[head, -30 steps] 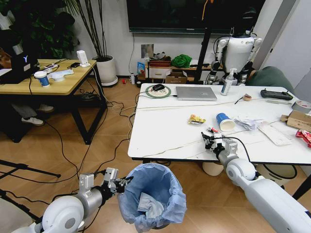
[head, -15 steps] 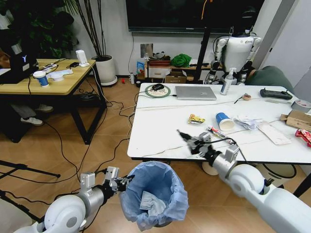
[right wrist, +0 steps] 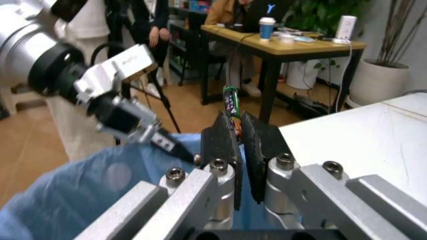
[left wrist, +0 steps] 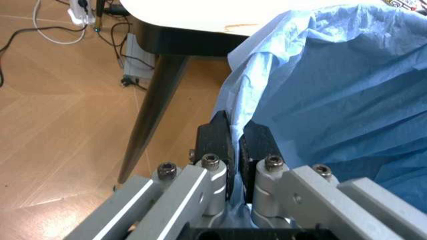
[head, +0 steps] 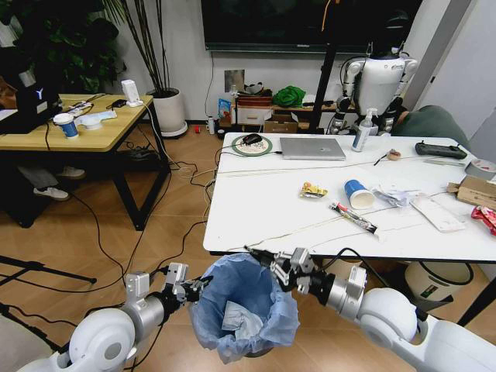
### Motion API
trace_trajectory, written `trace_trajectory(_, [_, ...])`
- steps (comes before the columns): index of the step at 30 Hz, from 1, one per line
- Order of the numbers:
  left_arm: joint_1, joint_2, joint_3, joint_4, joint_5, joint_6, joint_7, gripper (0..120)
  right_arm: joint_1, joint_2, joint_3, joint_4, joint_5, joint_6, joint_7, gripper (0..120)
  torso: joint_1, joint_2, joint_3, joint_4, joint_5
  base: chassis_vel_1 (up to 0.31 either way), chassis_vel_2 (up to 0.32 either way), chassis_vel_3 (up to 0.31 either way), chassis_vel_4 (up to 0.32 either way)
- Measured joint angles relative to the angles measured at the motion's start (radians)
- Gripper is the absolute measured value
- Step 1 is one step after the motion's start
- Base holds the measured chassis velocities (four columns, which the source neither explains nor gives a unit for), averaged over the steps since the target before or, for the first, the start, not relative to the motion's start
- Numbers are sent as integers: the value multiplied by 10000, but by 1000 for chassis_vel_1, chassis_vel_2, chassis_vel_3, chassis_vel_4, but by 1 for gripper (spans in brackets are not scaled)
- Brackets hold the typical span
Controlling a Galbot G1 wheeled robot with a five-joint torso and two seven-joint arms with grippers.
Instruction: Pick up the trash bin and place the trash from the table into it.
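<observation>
Now the right gripper (head: 267,262), closed on a thin wrapper (right wrist: 230,102), hangs over the trash bin (head: 242,310) at its 12 o'clock rim, while the left gripper (head: 194,289) pinches the bag at 9 o'clock, so I judge the next move is opening to drop it.

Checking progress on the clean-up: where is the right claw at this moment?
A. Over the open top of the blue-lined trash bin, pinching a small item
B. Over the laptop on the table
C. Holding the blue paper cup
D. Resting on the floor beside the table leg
A: the right claw sits over the rim of the trash bin, shut on a small thin item, while the left claw grips the bag's edge.
</observation>
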Motion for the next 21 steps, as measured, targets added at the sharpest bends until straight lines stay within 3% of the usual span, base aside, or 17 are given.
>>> trace_trajectory(7, [96,-59,-95,5,11,8,-13,0,-203,-52,-46,9,-528,185,-86,21,0,1,0,0,0,0,0,0,0])
trace_trajectory(11, [173,-96,-277,-67,14,9,-25,0,-212,-18,-127,-47,-669,184,-15,43,0,0,0,0,0,0,0,0,0])
trace_trajectory(14, [221,-104,-354,-103,25,10,-28,0,-220,-12,-18,-47,-639,95,163,48,0,0,0,0,1,0,0,0,0])
trace_trajectory(17, [294,-191,-423,-152,76,14,-32,0,-111,367,750,-285,-357,-160,666,64,0,0,0,0,1,0,0,0,0])
trace_trajectory(21, [383,-258,-441,-155,212,15,-29,0,63,685,1404,-608,-36,-484,1259,76,0,0,1,1,2,0,0,0,0])
